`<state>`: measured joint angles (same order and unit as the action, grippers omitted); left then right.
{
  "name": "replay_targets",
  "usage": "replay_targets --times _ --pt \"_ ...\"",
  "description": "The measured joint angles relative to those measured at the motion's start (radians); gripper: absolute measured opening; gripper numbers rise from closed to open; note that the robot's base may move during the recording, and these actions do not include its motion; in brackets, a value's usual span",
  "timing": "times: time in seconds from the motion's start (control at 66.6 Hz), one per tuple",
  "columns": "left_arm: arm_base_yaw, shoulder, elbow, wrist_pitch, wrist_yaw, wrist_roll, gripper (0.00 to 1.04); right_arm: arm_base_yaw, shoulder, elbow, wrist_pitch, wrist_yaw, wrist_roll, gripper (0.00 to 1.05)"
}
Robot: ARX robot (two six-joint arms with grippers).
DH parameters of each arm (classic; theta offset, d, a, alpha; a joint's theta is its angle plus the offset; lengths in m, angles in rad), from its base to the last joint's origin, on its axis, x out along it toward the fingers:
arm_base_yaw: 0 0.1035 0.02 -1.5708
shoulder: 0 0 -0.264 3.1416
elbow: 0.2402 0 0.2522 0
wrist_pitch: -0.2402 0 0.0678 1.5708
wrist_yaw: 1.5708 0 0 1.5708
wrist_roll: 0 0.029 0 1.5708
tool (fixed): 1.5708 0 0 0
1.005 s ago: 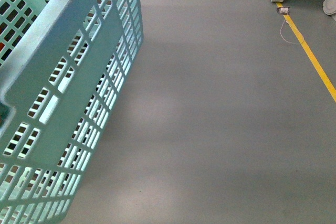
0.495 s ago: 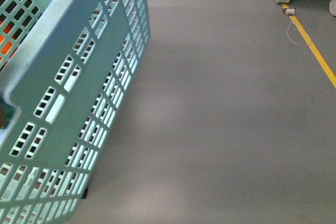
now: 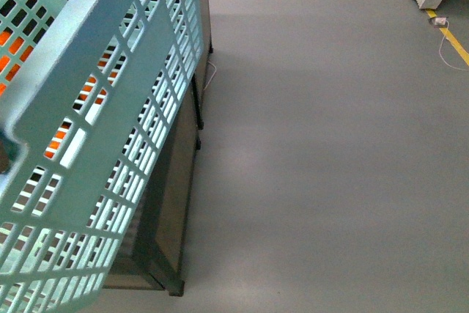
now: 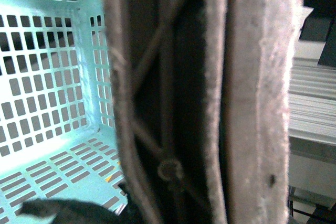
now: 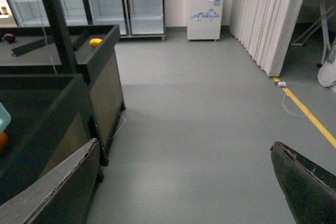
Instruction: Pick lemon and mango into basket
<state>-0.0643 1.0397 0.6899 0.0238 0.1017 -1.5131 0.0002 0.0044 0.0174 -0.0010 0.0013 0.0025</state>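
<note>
1. The right gripper (image 5: 185, 145) is released: its two fingers stand wide apart, and between them we see only the grey floor (image 5: 210, 108).
2. The left gripper (image 4: 184, 103) fills its own camera, just beside the inner wall of the basket (image 3: 110, 108). We cannot tell whether it is clenched, or on what.
3. The basket is tilted and takes the left part of the front view, above a dark stand (image 3: 172, 210). Orange colour shows through its slots. We cannot tell whether this is the mango, or whether it lies inside the basket or behind it.
4. The lemon (image 5: 95, 42) lies on top of a dark counter (image 5: 107, 85), ahead of the right gripper and well apart from it. It is too small for us to read its long axis. We judge that the right arm is the better one for it, because it is free and faces that way, but it must first come much nearer.
5. Half a second ago the front view showed only floor beside the basket. Now the stand appears under it, more orange shows, and the yellow line (image 3: 458, 43) sits further toward the upper right corner.
</note>
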Motion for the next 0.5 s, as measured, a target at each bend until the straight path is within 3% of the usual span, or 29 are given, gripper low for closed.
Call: replay_targets --times 0.495 --pt "0.0 0.001 0.001 0.0 0.0 0.0 0.14 0.0 0.0 0.0 0.0 -0.001 0.0 0.96"
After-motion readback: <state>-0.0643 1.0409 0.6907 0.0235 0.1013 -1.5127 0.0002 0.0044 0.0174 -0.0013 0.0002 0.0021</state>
